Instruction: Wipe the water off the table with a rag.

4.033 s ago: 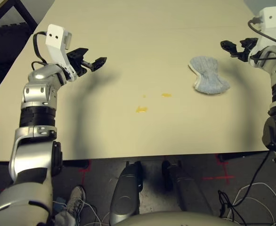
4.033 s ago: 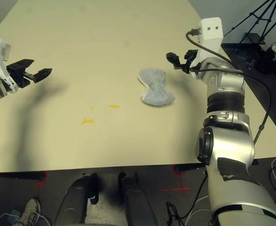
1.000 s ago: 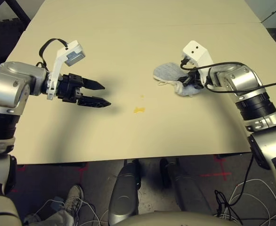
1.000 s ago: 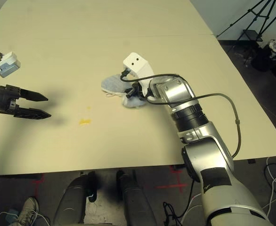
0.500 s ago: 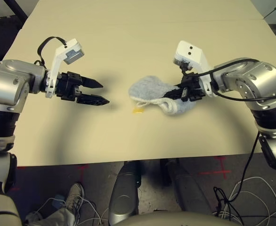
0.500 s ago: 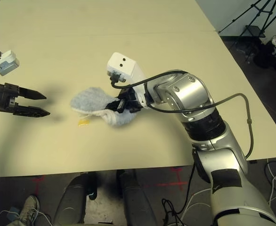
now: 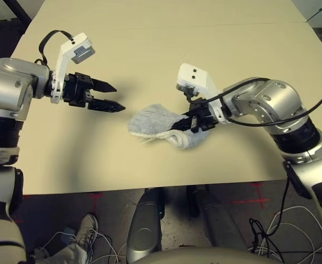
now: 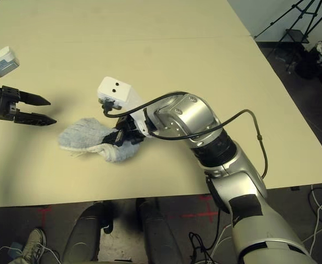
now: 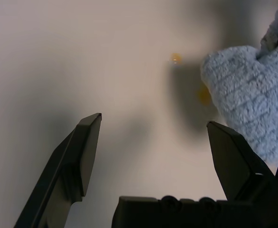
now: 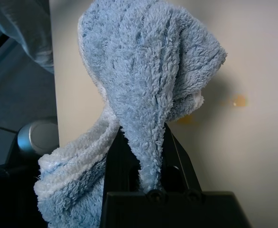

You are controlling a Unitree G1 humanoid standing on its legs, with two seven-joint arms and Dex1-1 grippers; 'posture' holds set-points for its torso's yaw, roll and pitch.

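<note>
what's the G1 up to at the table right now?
The right gripper is shut on the rag, pinching it mid-length with both ends bulging out, over the table. The left gripper is open and empty, just off to the rag's left. Water is not all wiped up: yellow-orange spots remain on the tabletop beside the rag.

rag (image 7: 158,121): in right pincer (image 10: 144,127), above table (image 7: 150,49) | water (image 9: 176,58): on table, near rag | left pincer (image 7: 120,99): left
</note>
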